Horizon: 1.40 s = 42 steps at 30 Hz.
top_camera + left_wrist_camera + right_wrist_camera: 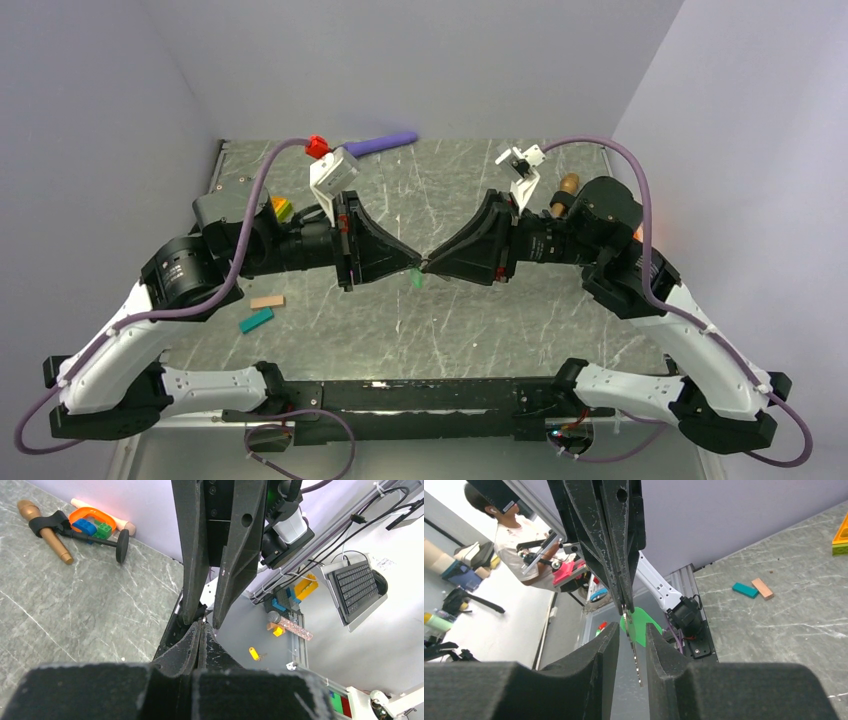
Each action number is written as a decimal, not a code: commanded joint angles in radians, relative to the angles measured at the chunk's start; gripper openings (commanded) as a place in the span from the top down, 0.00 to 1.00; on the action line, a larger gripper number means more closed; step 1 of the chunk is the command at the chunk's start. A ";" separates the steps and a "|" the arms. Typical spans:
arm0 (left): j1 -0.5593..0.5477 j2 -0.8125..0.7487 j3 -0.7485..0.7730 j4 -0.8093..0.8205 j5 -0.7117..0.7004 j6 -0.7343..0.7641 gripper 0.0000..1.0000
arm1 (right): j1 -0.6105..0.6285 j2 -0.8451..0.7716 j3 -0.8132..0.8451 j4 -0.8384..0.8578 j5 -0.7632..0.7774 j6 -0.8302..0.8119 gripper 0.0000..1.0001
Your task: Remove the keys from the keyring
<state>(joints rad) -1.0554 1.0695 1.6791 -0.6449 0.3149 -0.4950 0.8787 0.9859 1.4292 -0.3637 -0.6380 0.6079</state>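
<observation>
Right claw (632, 630) astride keys (639, 621) | left claw (200, 627) pinching them | inside table (400, 340) edges

Matt black pincer pads (594, 675), seemingly stone tabletop (560, 310)

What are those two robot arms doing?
They meet tip to tip above the table. The left hand is pinched shut on the keys, a thin metal piece with a bright green tag. The right hand is open around the dangling metal, not gripping it yet.
</observation>
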 commanded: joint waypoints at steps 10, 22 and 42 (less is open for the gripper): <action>-0.006 -0.078 -0.103 0.173 -0.085 -0.059 1.00 | 0.006 0.014 0.007 0.080 -0.025 0.026 0.86; -0.006 -0.086 -0.143 0.256 -0.074 -0.088 1.00 | 0.006 -0.001 -0.011 0.111 0.006 0.042 1.00; -0.006 -0.084 -0.148 0.280 -0.056 -0.100 1.00 | 0.008 -0.008 -0.022 0.160 0.012 0.059 0.50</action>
<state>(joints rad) -1.0573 0.9920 1.5291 -0.4240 0.2466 -0.5743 0.8806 0.9676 1.3975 -0.2680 -0.6212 0.6556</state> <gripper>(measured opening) 0.009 0.521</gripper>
